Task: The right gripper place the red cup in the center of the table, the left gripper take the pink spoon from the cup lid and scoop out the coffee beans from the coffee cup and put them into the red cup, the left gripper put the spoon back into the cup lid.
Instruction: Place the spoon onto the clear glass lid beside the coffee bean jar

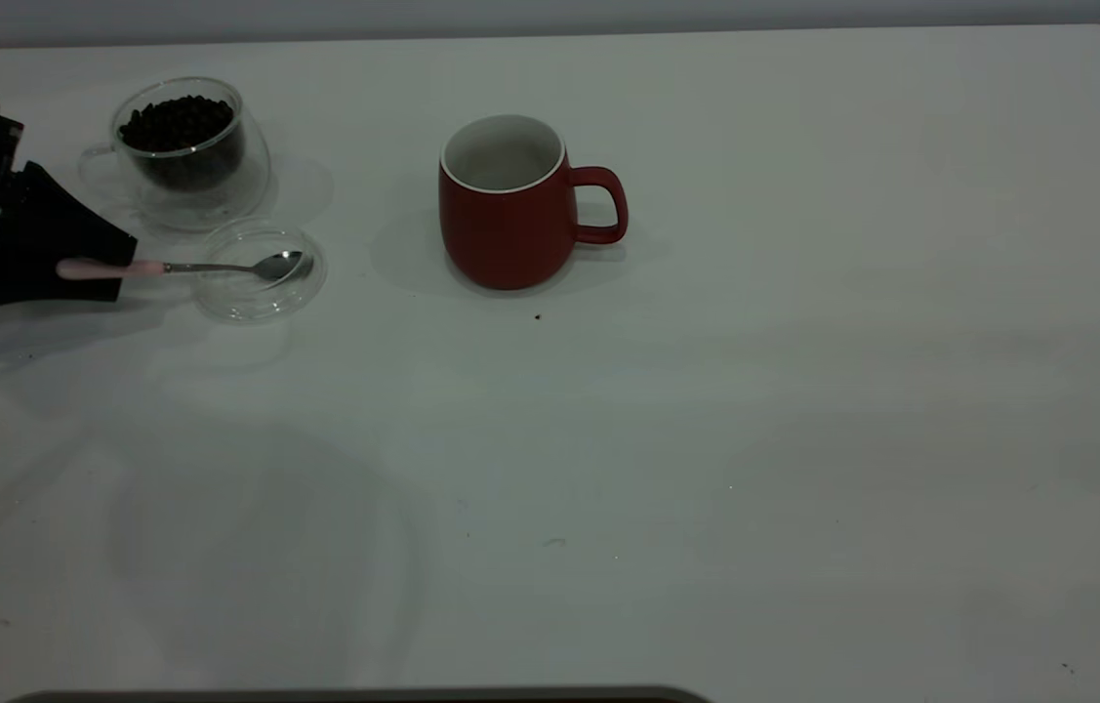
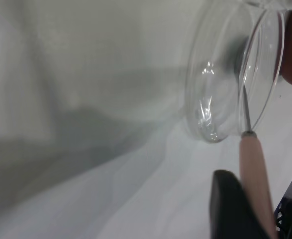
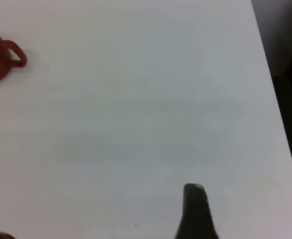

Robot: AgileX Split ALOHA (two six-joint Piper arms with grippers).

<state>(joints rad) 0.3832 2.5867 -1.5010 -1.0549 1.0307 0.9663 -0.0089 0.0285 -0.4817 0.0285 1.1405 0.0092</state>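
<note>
Pink spoon (image 1: 181,267) — shiny metal bowl.

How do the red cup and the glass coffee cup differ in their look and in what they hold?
The red cup is opaque dark red with a white inside; the coffee cup is clear glass. The red cup looks empty, while the coffee cup holds dark coffee beans. The red cup's handle points to the exterior view's right, the coffee cup's to its left. Both stand upright on the table.

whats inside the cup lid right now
The metal bowl of the pink spoon rests in the clear cup lid; its handle sticks out over the rim to the left pincer. No beans show in the lid.
</note>
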